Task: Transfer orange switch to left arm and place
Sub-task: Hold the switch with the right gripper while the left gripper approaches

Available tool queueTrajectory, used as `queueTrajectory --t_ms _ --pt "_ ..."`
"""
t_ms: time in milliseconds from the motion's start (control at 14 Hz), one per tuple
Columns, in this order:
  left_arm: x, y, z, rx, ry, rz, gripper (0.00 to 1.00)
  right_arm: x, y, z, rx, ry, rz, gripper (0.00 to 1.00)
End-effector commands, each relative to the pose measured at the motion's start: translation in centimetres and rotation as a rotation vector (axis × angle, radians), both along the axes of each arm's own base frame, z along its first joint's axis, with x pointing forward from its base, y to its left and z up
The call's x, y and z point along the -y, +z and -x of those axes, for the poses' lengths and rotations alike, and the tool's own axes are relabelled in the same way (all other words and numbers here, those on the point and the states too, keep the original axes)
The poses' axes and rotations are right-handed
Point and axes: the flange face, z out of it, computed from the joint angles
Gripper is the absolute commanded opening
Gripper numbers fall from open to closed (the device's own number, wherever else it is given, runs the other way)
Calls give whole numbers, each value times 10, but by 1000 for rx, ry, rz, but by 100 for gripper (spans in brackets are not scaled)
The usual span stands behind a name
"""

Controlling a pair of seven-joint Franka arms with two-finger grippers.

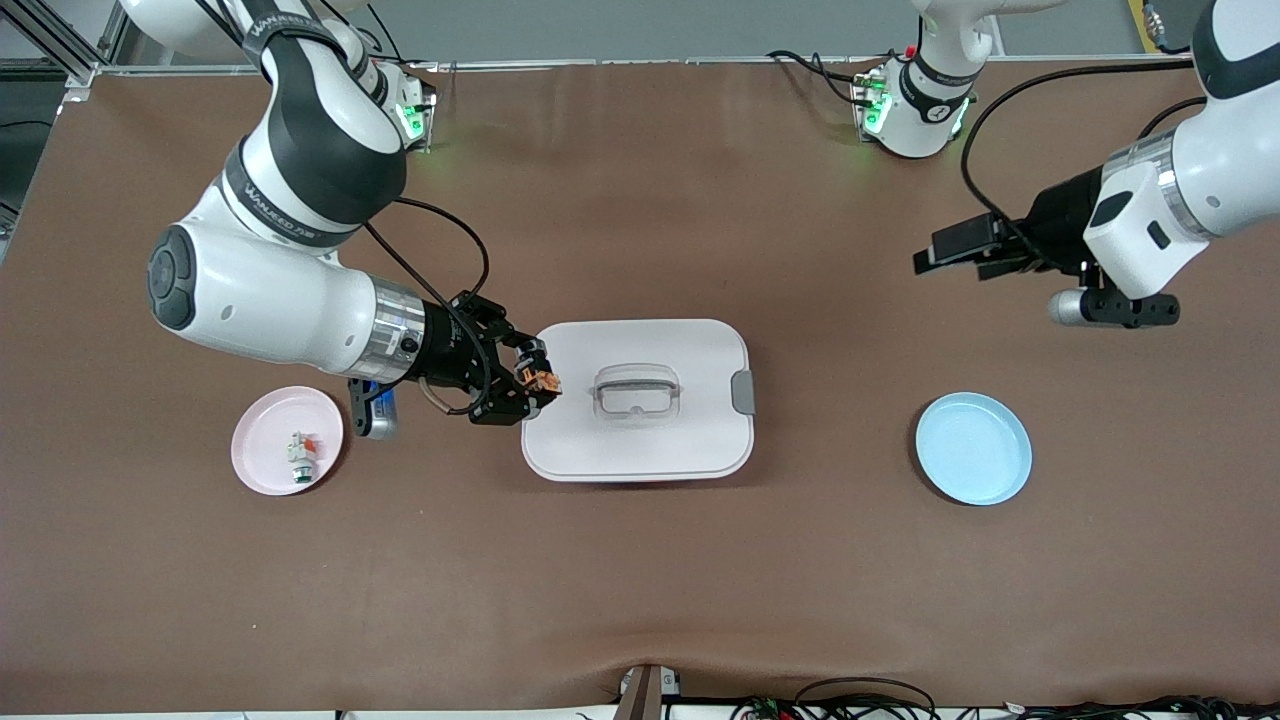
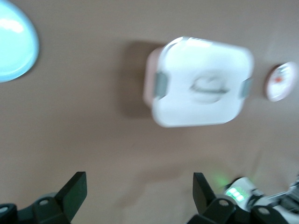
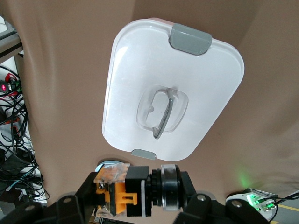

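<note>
While the right arm reaches in from the upper left of the front view, its right gripper (image 1: 532,378) hangs over the edge of the box (image 1: 640,440) toward the right arm's end of the table, fingers clamped on the orange switch (image 1: 541,381). Seen from the right wrist camera, the orange switch (image 3: 122,192) sits crosswise between the black fingers, orange body at one side and a black and silver barrel at the other, with the white box (image 3: 131,93) lying below it, its grey latches and clear handle showing. The box sits at the middle of the brown table (image 1: 640,580).

Over at the middle right of the front view, the left gripper (image 1: 940,255) hangs above bare table, up from the blue plate (image 1: 973,448); its fingers (image 2: 74,189) stand wide apart with nothing between them in the left wrist view. At lower left, the pink plate (image 1: 262,440) holds a small white part (image 1: 301,452) with a red tab.
</note>
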Motion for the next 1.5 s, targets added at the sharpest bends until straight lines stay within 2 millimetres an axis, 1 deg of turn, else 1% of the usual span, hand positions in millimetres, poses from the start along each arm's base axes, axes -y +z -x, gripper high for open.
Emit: queueTrajectory --t_ms 0,142,214,285,356,427,570,712,854,1210,1282,1353,1424 --pt "62 -9 -13 46 69 61 100 -6 9 -2 5 -31 11 0" --pt "110 -18 -15 83 137 90 100 -9 14 0 -4 -47 9 0" --pt "130 -20 -16 104 173 108 100 -11 14 0 -7 -50 8 0" --pt "151 -22 -13 134 190 132 100 -17 17 3 -2 -43 6 0" --pt "167 -24 -13 158 199 159 100 -23 18 6 -5 -46 5 0" --pt "178 -26 -13 169 214 192 100 -24 18 6 -6 -49 6 0" --pt "194 -24 -11 181 256 279 100 -29 19 9 -11 -50 7 0" --pt "212 -37 -7 193 260 298 100 -29 19 9 -12 -52 7 0" --pt "213 -47 -5 194 250 286 100 -29 19 9 -12 -52 7 0" --pt "218 -51 -4 196 243 289 100 -40 21 13 -24 -81 4 0" --pt "229 -59 -3 201 242 293 100 -43 22 14 -27 -87 3 0" --pt "240 -65 -1 218 247 303 98 -47 26 15 -29 -96 -1 0" --pt "246 -73 -3 226 262 312 98 -49 23 13 -32 -100 -1 0"
